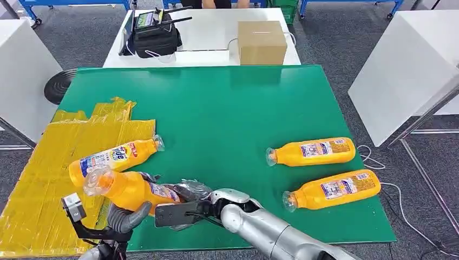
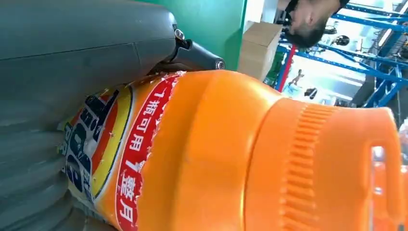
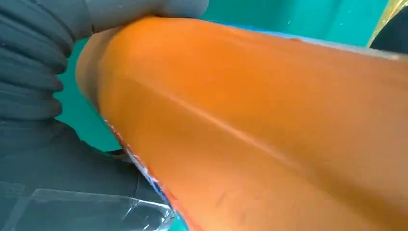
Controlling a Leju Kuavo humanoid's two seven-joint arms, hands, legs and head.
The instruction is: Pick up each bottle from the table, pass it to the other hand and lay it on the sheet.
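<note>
An orange bottle hangs low over the near left of the green table, its clear cap end towards the yellow sheet. My left hand grips it from below, thumb against its body. My right hand holds its base end, fingers wrapped round the orange body. A second bottle lies on the sheet just beyond. Two more bottles lie on the green table at the right.
Behind the green table a white table carries a cardboard box and a black bag; a person stands beyond it. White panels stand at the right and left. A cable trails off the right edge.
</note>
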